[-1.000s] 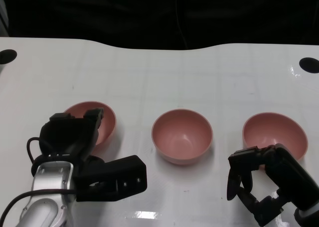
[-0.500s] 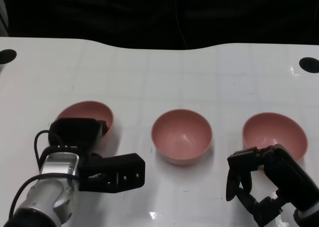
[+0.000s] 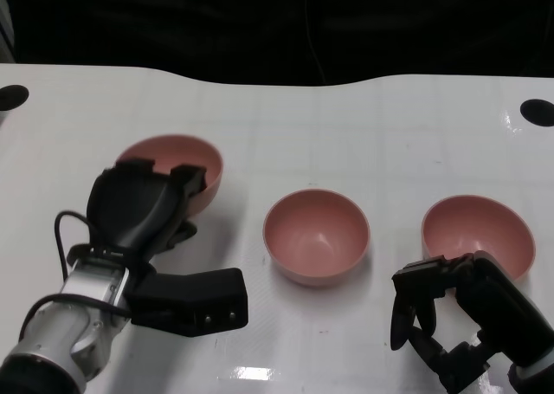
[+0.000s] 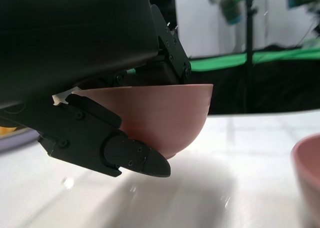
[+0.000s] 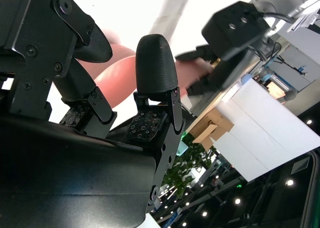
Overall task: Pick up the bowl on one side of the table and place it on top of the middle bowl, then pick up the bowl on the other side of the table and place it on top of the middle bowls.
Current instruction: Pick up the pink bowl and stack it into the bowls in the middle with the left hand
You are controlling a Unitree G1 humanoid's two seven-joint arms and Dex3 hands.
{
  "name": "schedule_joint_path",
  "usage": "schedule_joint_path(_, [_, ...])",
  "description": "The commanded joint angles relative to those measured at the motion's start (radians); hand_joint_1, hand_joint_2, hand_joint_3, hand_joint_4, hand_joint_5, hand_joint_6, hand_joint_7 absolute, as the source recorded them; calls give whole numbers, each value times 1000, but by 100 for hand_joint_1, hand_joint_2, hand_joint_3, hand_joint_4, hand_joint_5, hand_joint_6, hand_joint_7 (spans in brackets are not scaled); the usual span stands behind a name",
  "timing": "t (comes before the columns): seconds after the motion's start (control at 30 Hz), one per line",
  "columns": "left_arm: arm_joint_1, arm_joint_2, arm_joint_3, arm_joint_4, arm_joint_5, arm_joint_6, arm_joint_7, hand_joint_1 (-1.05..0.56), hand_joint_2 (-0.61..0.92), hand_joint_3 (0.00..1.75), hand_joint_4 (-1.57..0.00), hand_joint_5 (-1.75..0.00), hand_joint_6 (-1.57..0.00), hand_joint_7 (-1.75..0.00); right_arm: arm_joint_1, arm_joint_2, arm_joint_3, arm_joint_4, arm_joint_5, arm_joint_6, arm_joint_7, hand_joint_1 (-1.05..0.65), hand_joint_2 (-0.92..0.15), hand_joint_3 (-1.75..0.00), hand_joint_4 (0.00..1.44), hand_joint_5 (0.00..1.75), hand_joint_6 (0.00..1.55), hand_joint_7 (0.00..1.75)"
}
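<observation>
- On the white table's (image 3: 363, 125) left side, my left hand (image 3: 143, 208) grips the left pink bowl (image 3: 186, 160), fingers over its rim and thumb beneath; the wrist view shows it clear of the surface.
- At centre I see the middle bowl (image 3: 317, 235) sitting upright, with nothing stacked in it.
- Over on the right, the right bowl (image 3: 476, 229) rests on the table.
- My right hand (image 3: 433, 312) hangs just beside that bowl, fingers apart, holding nothing.
</observation>
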Motion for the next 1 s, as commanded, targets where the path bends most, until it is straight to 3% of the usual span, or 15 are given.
schedule_joint_path(0.03, [8,37,17,-89,-20,-62,14,-21,74,50,-83,-175,-65,-170,5,-6,-2,-8,1,-1,-9,13,12,-175,109,165,108,120])
schedule_joint_path(0.13, [4,44,19,-125,-33,-101,-5,-21,63,72,-84,-175,-64,-174,3,-6,-1,-6,1,-2,-10,14,12,-175,109,165,108,120])
schedule_joint_path(0.17, [-5,42,15,-146,-44,-129,-26,-24,58,85,-85,-175,-73,-154,3,-7,-1,-5,2,-1,-10,14,12,-175,109,165,108,120])
schedule_joint_path(0.2, [-12,40,12,-160,-53,-155,-40,-25,57,88,-86,-175,-78,-145,2,-7,0,-5,3,0,-10,14,12,-175,109,165,108,120])
schedule_joint_path(0.27, [-25,33,5,-167,-73,-203,-63,-22,55,89,-87,-173,-88,-125,0,-8,0,-1,5,-4,-10,14,12,-175,109,165,108,120])
schedule_joint_path(0.47, [-60,-2,-12,-139,-89,-276,-115,-22,54,80,-88,-168,-97,-101,1,-9,2,1,8,-3,-8,14,12,-175,109,166,108,120])
schedule_joint_path(0.5, [-69,-8,-18,-132,-85,-284,-122,-22,54,78,-88,-169,-98,-100,2,-9,2,0,8,-1,-8,14,12,-175,109,166,108,120])
schedule_joint_path(0.57, [-91,-23,-31,-99,-90,-333,-124,-19,55,77,-89,-173,-90,-130,3,-10,1,-3,6,3,-8,13,12,-175,109,166,108,120])
schedule_joint_path(0.63, [-111,-34,-46,-67,-86,-359,-132,-20,58,86,-89,-174,-83,-149,3,-9,1,-4,4,1,-10,13,12,-175,109,167,108,120])
schedule_joint_path(0.7, [-122,-41,-54,-47,-80,-364,-145,-22,59,88,-88,-175,-81,-152,2,-8,1,0,4,-3,-12,14,12,-175,109,168,108,120])
schedule_joint_path(0.77, [-134,-50,-67,-28,-71,-365,-156,-24,60,81,-86,-171,-83,-140,1,-7,2,3,3,-7,-13,14,12,-175,109,168,108,120])
schedule_joint_path(0.83, [-147,-63,-82,-2,-63,-370,-159,-25,61,76,-93,-155,-88,-124,0,-7,2,5,0,-9,-16,14,12,-175,109,169,108,120])
schedule_joint_path(1.0, [-162,-81,-99,34,-60,-375,-166,-27,63,76,-91,-162,-84,-136,0,-10,5,0,1,-4,-13,15,12,-175,108,169,108,120])
